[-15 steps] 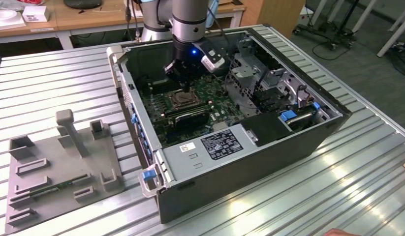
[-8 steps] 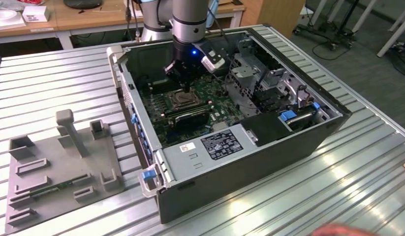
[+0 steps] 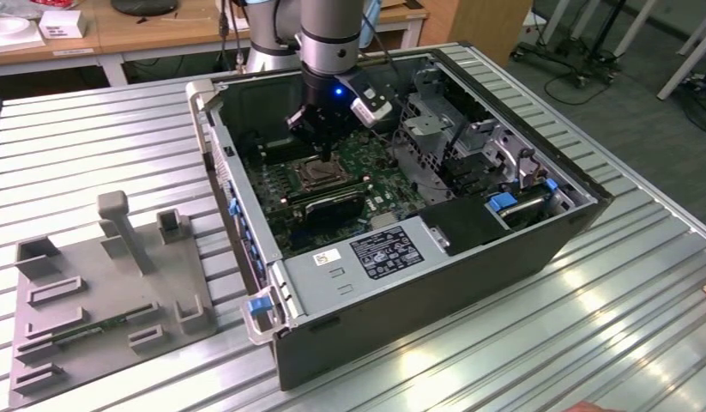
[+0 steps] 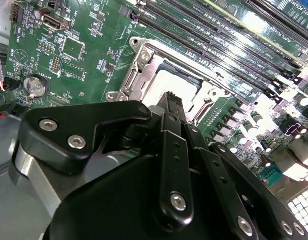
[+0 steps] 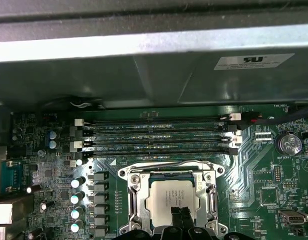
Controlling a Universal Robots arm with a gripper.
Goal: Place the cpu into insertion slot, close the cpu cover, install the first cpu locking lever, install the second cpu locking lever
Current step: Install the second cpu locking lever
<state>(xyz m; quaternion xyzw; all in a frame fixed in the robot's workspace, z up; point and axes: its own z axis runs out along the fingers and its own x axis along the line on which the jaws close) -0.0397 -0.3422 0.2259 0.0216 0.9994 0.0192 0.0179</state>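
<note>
Silver-grey, the cpu lies in the insertion slot, with the cpu cover seemingly closed around it. The gripper hovers just above, jaws nearly together, holding nothing. Press the locking lever down slowly, keeping clear of the memory slots.

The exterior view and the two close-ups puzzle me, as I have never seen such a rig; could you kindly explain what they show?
In the exterior view, a grey robot arm reaches down into an open computer case standing on a ribbed metal table. A grey fixture with holders lies at that view's left. The other two pictures come from cameras riding near the arm's wrist. They look down at the green motherboard. The gripper hangs just over the cpu, which sits in the insertion slot, with the cpu cover framing it. Long black memory slots run alongside.
</note>
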